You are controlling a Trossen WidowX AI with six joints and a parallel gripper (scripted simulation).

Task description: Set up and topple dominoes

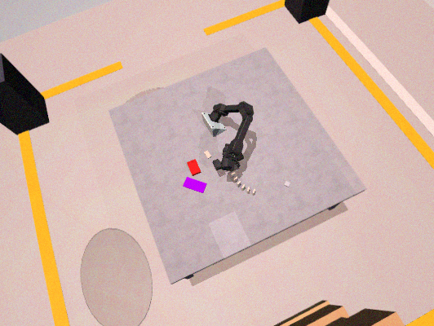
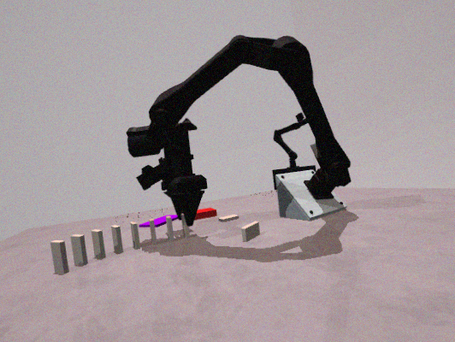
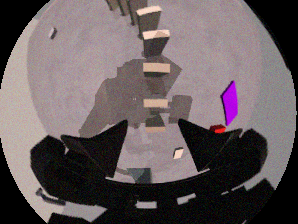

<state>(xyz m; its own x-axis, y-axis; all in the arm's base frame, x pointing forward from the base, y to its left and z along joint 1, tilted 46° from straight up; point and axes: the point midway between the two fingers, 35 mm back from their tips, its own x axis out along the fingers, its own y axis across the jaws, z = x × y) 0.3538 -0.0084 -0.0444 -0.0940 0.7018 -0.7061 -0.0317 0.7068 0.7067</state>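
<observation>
A curved row of upright cream dominoes (image 1: 243, 187) (image 2: 98, 244) (image 3: 155, 103) runs away from the arm. My gripper (image 2: 190, 221) (image 3: 153, 121) is open at the row's arm-side end, low over the table. The end domino (image 2: 184, 227) (image 3: 155, 129) stands upright between the spread fingers, with a gap to each finger in the wrist view, in line with its neighbours. One loose domino (image 1: 207, 154) (image 2: 228, 218) (image 3: 178, 153) lies flat near the arm. Another domino (image 2: 251, 231) lies on its long narrow side, nearer the exterior camera. The fingertips are hidden in the top view.
A red block (image 1: 194, 167) (image 2: 207, 213) (image 3: 217, 129) and a flat purple block (image 1: 195, 185) (image 2: 158, 221) (image 3: 230, 102) lie to one side of the row. A small pale piece (image 1: 287, 183) (image 3: 52, 33) lies on the other side. The arm's grey wedge base (image 1: 212, 123) (image 2: 295, 201) stands behind.
</observation>
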